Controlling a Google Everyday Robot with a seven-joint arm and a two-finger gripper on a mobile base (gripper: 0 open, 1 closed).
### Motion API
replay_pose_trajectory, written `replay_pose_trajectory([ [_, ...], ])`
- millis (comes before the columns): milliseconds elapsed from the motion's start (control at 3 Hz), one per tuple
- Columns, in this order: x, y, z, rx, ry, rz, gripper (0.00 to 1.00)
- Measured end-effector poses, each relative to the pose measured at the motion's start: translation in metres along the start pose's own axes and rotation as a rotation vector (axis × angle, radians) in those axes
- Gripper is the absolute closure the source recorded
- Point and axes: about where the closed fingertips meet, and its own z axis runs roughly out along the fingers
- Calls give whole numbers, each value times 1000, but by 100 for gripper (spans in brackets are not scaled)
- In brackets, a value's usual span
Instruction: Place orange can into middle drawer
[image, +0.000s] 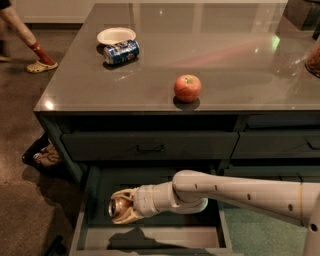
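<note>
The middle drawer stands pulled open below the counter, dark and flat inside. My gripper reaches into it from the right, over its left half, shut on the orange can. The can lies on its side in the fingers with a silver end facing left. It hangs a little above the drawer floor and casts a shadow below.
On the grey counter lie a red apple, a blue-and-white can on its side and a white bowl. The top drawer is shut. A person's leg stands at far left. A dark bag sits on the floor.
</note>
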Motion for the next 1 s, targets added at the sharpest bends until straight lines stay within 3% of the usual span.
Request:
replay_pose_trajectory([
  [333, 27, 16, 8, 37, 36, 54, 100],
  [667, 64, 28, -11, 128, 102, 109, 100],
  [1000, 74, 27, -17, 153, 119, 121, 100],
])
